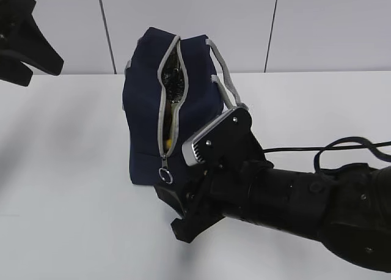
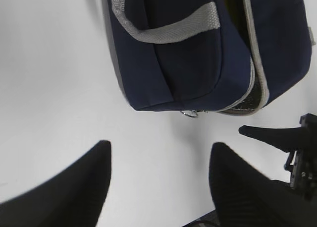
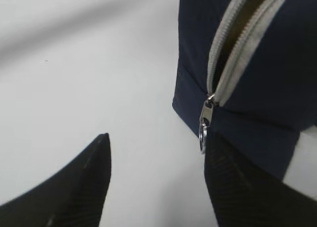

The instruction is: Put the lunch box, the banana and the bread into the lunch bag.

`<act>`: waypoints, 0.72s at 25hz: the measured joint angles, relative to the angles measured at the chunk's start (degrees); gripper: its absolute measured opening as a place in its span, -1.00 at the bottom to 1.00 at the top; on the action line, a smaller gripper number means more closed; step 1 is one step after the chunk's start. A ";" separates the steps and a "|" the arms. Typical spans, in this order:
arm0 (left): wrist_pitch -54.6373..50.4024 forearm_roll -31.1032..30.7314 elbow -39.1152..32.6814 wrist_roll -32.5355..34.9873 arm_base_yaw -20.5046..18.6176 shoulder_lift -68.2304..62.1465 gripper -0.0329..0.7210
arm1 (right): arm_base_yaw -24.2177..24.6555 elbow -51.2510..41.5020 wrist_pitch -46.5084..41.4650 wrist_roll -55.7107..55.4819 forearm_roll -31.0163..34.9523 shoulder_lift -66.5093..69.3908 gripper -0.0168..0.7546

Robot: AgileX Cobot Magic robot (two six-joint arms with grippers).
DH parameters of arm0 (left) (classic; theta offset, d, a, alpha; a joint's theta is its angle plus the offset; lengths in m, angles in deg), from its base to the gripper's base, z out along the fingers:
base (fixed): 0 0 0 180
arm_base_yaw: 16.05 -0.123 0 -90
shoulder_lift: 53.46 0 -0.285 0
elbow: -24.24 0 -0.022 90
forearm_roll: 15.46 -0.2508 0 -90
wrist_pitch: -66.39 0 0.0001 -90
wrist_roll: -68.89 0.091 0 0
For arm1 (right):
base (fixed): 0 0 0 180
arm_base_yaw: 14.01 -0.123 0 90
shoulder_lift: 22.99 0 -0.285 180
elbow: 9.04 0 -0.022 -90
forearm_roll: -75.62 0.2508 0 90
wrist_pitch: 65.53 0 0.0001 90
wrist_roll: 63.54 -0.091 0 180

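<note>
So the right gripper [image 1: 183,216] hovered above the table just in front of the dark navy soft fabric lunch bag [image 1: 146,109], fingers spread wide with nothing between them. In the right wrist view, the small metal ring pull [image 3: 203,136] hung at the bottom end of the bag's grey zipper [image 3: 225,48], right next to the gripper's right finger [image 3: 247,187].

The zipper gaped open down the bag's front, and a sliver of something yellow [image 1: 161,130] showed inside, probably the banana. Couldn't see the lunch box or bread anywhere.

My read: packing was done or nearly so, and the zip-up was next, which needed those fingers pinching that tiny ring.

The left gripper [image 2: 158,187] hung open and empty, well back from the bag.
</note>
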 joint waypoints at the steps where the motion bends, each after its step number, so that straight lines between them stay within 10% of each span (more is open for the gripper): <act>1: 0.00 0.00 0.00 0.09 0.00 0.00 0.24 | 0.00 0.00 0.83 0.00 -0.40 0.63 0.19; 18: 0.25 -0.36 0.00 0.68 0.00 0.00 0.24 | 0.07 4.94 4.25 5.19 5.92 11.85 0.00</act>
